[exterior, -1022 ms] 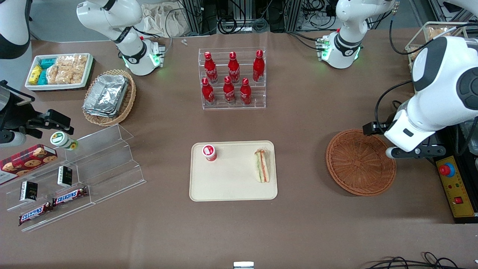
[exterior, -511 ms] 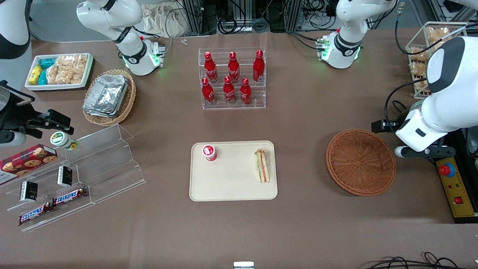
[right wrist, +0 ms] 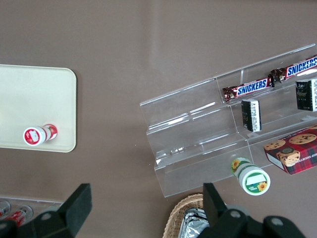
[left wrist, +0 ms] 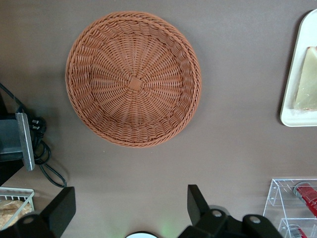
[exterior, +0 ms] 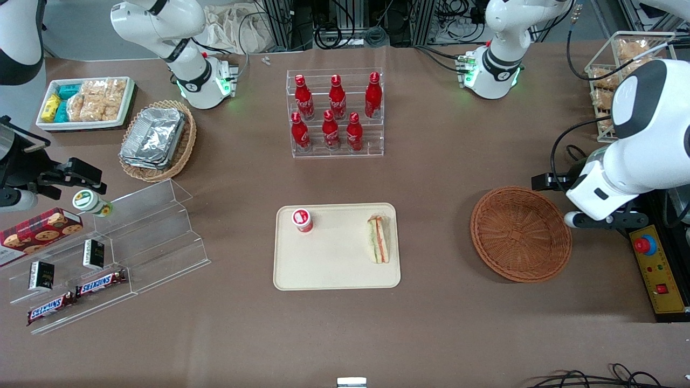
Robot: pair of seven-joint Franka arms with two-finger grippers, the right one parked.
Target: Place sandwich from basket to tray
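Front view: showed the sandwich [exterior: 378, 238] lying on the tray [exterior: 334, 269], near the tray edge closest to the basket [exterior: 521, 234] and well apart from the fingers. Showed a small red-capped cup [exterior: 302, 220] standing on the same tray, farther still from the fingers than the sandwich. Showed the working arm's gripper [exterior: 572, 218] raised just beside the basket's rim, at the working arm's end of the table. Held nothing.

Left wrist view: showed the two dark fingers [left wrist: 197, 204] spread wide apart (released, with only bare table between them). Placed the basket, round and holding nothing, ahead of the fingertips and apart from them. Caught one corner of the tray [left wrist: 296, 99] off to the side of the fingers, with a pale face of the sandwich [left wrist: 307, 79] resting on it. Caught a clear acrylic rack [left wrist: 292, 203] with red bottles close beside one finger, and a wire basket [left wrist: 15, 203] of snacks near the other.
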